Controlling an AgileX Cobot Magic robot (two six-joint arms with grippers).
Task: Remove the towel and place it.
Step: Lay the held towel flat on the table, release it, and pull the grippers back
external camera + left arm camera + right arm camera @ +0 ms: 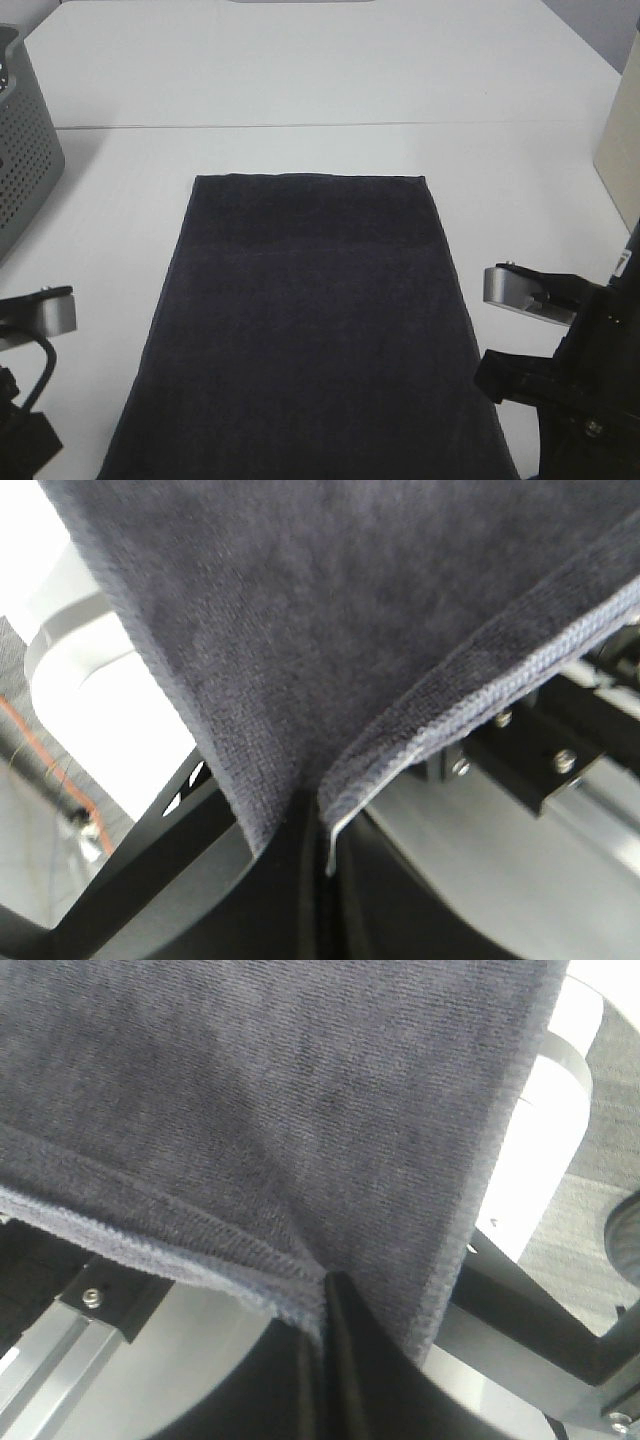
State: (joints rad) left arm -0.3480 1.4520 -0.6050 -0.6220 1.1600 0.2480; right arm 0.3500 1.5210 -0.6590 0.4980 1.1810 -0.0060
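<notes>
Towel (300, 630) corners sit nearest, one hemmed near corner clamped in the left claw (313, 825) and one in the right claw (325, 1305). Beyond them the towel lies flat on the worktop (300, 80). Judged soft, limp and light; corner holds suit it, though it will sag between them.

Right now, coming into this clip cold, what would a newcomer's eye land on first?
The towel, a big near-black rectangle spread down the middle of the white table, dominates the high view. In the wrist views, the left gripper and right gripper are each pinched shut on a hemmed corner of it. A grey perforated bin sits at the left edge of the high view.
</notes>
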